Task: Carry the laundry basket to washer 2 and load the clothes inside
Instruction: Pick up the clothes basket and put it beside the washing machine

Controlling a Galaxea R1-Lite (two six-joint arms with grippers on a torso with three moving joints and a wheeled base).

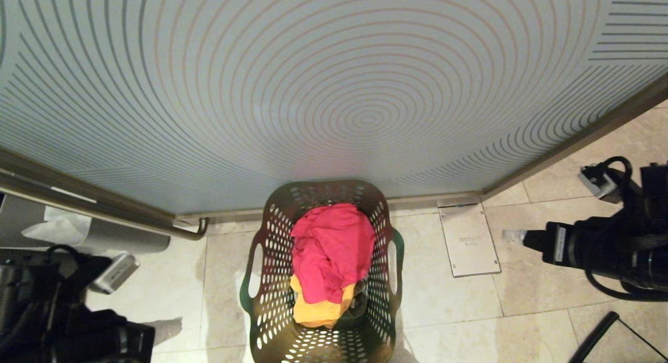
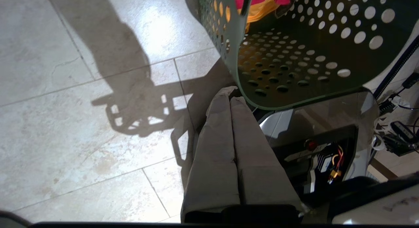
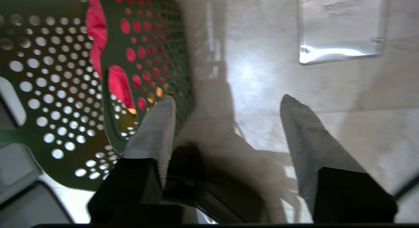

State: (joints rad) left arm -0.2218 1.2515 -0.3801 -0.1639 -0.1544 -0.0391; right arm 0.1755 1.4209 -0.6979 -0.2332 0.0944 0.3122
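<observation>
The green perforated laundry basket stands on the tiled floor just ahead of me. A pink garment lies in it on top of a yellow one. In the left wrist view my left gripper is shut with nothing in it, its tips close beside the basket's near rim. My right gripper is open and empty over the floor on the basket's other side. One of its fingers is close to the basket wall by a handle hole. The washer is out of view.
A frosted glass wall with ring lines closes off the space behind the basket. A metal rail runs along it on the left. A metal floor plate lies right of the basket. My own base sits under the basket's near end.
</observation>
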